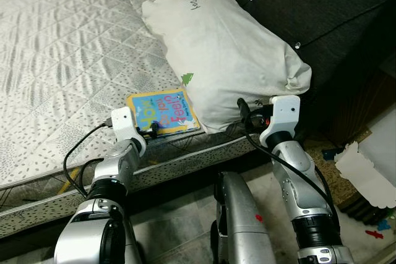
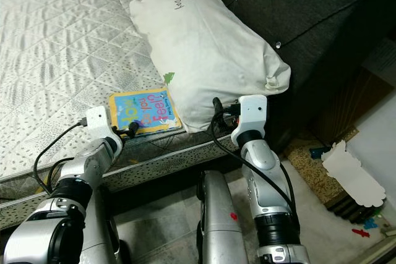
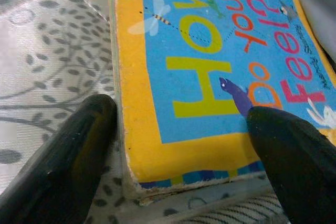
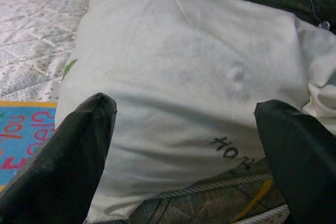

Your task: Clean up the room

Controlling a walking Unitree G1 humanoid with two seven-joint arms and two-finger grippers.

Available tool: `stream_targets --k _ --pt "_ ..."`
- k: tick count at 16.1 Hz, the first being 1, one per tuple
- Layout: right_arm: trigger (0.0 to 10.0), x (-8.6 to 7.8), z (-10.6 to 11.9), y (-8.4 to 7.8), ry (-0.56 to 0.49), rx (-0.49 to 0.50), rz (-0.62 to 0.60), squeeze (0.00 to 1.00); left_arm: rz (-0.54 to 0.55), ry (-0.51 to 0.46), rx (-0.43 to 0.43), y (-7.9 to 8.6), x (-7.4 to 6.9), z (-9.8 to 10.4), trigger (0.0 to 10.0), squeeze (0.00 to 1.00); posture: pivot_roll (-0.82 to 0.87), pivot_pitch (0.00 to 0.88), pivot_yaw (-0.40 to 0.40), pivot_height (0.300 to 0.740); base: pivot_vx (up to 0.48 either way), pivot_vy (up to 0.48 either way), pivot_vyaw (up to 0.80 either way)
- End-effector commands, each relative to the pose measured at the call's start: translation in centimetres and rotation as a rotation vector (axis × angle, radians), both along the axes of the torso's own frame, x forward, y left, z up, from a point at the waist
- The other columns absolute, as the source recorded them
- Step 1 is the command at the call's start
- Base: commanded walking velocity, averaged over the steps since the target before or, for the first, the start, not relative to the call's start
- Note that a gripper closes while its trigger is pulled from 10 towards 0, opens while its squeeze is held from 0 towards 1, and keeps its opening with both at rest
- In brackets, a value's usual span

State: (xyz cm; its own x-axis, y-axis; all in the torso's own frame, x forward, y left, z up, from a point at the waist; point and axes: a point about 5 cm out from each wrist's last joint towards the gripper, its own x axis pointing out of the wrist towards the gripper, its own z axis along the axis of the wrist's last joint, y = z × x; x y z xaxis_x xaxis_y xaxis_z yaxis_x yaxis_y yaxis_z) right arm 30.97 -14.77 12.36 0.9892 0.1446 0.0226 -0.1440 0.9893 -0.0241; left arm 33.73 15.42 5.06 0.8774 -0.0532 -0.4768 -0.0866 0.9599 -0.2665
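The left gripper has its two black fingers spread apart at the near corner of the book. One finger sits on the mattress just beside the book's edge, and the other rests over the blue cover. It has not squeezed yet. The book is a thick board book. It looks stiff and light, with a smooth cover that could slip, so I think the best place to pinch it is that near corner, one finger above and one under. It lies flat near the bed's edge, and its far side touches the pillow. The right gripper is also wide open, pointing at the pillow from the bed's edge. The pillow looks soft and puffy, so it would squish when grabbed. A fat fold of cloth would hold best. I cannot see under the book or under the pillow. The writing on the pillow is too small to read.
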Motion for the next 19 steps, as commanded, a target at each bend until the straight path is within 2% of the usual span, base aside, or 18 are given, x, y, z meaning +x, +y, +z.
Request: stream_targets --k 1,7,9,16,19 --pt "10.0 0.1 0.0 -0.2 -0.001 -0.001 -0.008 0.0 -0.037 0.023 0.005 -0.7 -0.2 -0.5 10.0 0.0 -0.15 0.016 -0.051 0.495 0.0 0.0 0.0" --pt "10.0 0.1 0.0 -0.1 -0.004 0.004 -0.01 0.0 -0.078 0.019 0.012 -1.6 -0.3 -0.5 10.0 0.0 -0.15 0.017 -0.047 0.495 0.0 0.0 0.0" --pt "10.0 0.0 -0.1 -0.2 -0.003 0.003 -0.013 0.0 -0.072 0.009 0.024 -1.4 -0.5 -0.5 10.0 0.0 -0.15 0.018 -0.045 0.495 0.0 0.0 0.0" --pt "10.0 0.0 -0.2 -0.3 0.001 0.001 -0.011 0.0 0.099 -0.059 0.063 2.5 -1.0 0.2 10.0 0.0 -0.14 0.016 -0.047 0.495 0.0 0.0 0.0" --pt "10.0 0.2 -0.2 -0.2 0.001 0.002 -0.009 0.0 0.238 -0.17 0.106 4.4 -1.9 1.3 10.0 0.0 -0.13 0.01 -0.047 0.495 0.0 0.0 0.0"
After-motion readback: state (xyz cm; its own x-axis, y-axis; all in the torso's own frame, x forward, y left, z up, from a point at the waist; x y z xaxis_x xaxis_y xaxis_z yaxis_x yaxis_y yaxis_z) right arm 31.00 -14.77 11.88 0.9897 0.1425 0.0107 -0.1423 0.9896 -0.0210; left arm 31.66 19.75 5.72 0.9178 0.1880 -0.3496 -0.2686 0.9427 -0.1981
